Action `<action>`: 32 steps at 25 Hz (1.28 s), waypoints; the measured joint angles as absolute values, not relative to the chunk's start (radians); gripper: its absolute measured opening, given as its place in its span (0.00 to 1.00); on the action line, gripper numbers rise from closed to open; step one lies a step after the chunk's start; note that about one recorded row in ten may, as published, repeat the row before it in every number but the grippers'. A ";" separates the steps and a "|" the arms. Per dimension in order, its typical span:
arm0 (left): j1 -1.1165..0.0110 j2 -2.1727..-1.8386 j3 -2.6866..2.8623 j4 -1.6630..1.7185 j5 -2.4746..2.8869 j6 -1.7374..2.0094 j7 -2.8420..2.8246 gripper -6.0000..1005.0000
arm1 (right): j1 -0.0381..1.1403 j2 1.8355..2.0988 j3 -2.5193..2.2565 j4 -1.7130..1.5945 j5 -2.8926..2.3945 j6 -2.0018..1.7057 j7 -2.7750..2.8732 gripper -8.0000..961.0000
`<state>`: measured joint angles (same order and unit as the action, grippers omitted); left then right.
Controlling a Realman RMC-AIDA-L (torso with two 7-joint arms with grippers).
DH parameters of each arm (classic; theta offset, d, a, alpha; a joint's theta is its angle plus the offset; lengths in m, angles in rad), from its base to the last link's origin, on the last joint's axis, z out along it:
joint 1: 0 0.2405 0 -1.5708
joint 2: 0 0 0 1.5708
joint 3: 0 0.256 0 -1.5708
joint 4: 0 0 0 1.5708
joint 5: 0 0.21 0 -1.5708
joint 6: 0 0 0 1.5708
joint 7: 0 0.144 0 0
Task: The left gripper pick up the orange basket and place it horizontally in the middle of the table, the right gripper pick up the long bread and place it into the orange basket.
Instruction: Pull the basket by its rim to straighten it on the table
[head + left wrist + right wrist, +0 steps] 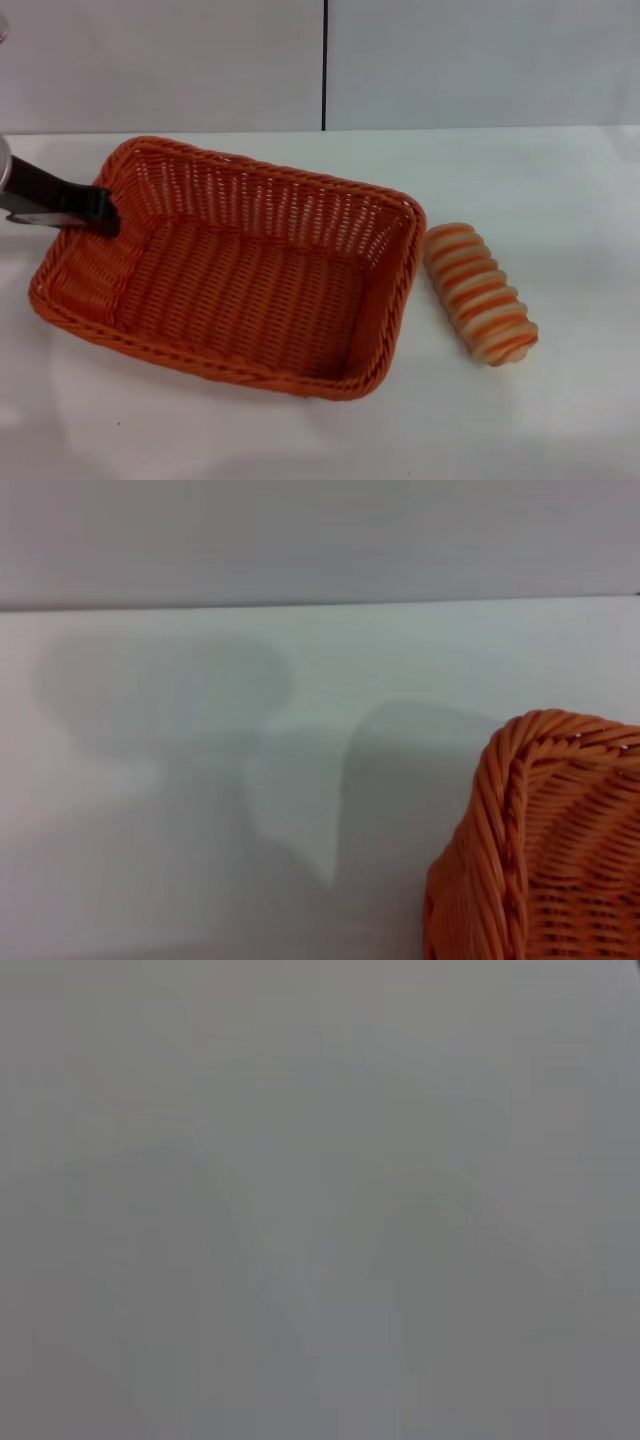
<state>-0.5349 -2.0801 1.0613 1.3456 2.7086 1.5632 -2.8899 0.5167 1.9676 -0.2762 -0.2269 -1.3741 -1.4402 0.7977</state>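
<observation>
White bench [560,420] carries everything. Left hand [105,215] grips the basket [250,280] rim at its near end. Bread [480,292] lies to the right of the basket.

Open table [560,190] around the long bread [480,292], the orange basket [240,270] just beside it.

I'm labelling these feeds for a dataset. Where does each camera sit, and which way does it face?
Head view: on the head, looking forward and down at the table, orange basket and long bread; the left gripper shows at the basket's left end.
Left wrist view: on the left wrist, facing tabletop and a basket corner; no robot part shows.
Right wrist view: on the right wrist; blank grey.
Head and left wrist views share basket and table.
</observation>
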 joint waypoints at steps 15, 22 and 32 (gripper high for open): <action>-0.470 -2.080 1.068 1.397 2.619 1.623 -2.889 0.17 | 0.526 1.963 -0.283 -0.209 -1.381 -1.442 0.798 0.58; -0.446 -2.080 1.077 1.401 2.598 1.630 -2.888 0.20 | 0.527 1.980 -0.286 -0.215 -1.381 -1.444 0.795 0.58; -0.422 -2.079 1.104 1.404 2.574 1.609 -2.884 0.24 | 0.521 1.988 -0.285 -0.218 -1.381 -1.442 0.788 0.58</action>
<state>-0.4223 -2.0787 1.1044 1.4038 2.5743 1.6089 -2.8839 0.5213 1.9878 -0.2852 -0.2176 -1.3805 -1.4418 0.7880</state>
